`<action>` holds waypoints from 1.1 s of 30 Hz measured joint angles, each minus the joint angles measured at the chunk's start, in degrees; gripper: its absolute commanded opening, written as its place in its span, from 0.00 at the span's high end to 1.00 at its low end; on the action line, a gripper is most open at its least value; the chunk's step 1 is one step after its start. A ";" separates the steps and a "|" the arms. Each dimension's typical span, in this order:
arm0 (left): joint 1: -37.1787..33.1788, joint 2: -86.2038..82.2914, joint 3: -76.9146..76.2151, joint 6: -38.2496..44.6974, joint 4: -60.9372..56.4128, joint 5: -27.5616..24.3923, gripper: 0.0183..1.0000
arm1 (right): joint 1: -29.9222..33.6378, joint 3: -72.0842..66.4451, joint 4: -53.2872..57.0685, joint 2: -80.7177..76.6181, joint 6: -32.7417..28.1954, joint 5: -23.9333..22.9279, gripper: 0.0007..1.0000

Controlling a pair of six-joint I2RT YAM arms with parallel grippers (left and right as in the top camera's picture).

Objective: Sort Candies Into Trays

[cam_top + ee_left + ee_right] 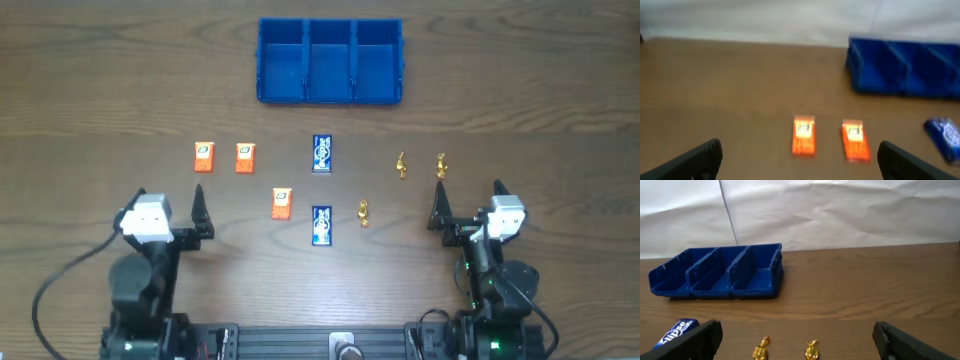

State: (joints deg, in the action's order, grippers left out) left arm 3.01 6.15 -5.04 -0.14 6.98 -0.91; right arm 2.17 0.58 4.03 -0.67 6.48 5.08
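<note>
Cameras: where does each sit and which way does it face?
Top view: overhead, looking down on table; both arms at bottom edge.
Left wrist view: low, faces orange candies, blue tray; left gripper fingers show.
Right wrist view: low, faces gold candies, tray; right gripper fingers show.
Shared: both wrist views see tray and blue candy.

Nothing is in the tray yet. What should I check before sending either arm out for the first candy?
1. Left hand open and empty: ok.
2. Right hand open and empty: ok.
3. Blue tray, all three compartments empty: ok.
4. Orange candies, blue candies and gold candies lie apart, none touching: ok.
5. Nothing between candies and tray: ok.
6. Which compartment takes which kind: cannot tell.
</note>
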 measured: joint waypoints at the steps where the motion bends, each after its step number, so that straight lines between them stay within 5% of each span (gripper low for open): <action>1: 0.00 3.80 -2.95 0.17 2.84 0.00 0.00 | 0.00 0.00 -0.02 0.00 0.00 0.00 0.00; 11: 0.00 55.10 -44.78 1.77 21.38 0.35 0.00 | 0.00 0.00 0.04 0.09 0.00 -0.48 0.00; 19: 0.00 84.21 -48.00 1.95 19.47 -2.69 0.00 | 0.00 0.00 0.02 0.09 0.00 -0.59 0.00; 28: -0.02 92.11 -48.35 3.63 14.12 -3.30 0.00 | 0.00 0.00 0.02 0.09 0.00 -0.61 0.00; 33: -0.02 94.66 -48.37 5.11 11.28 -3.30 0.09 | 0.00 0.00 0.02 0.09 0.00 -0.61 0.00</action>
State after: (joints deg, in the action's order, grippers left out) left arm 2.98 100.82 -53.41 4.97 18.26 -4.21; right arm 2.17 0.58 4.05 -0.58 6.48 4.47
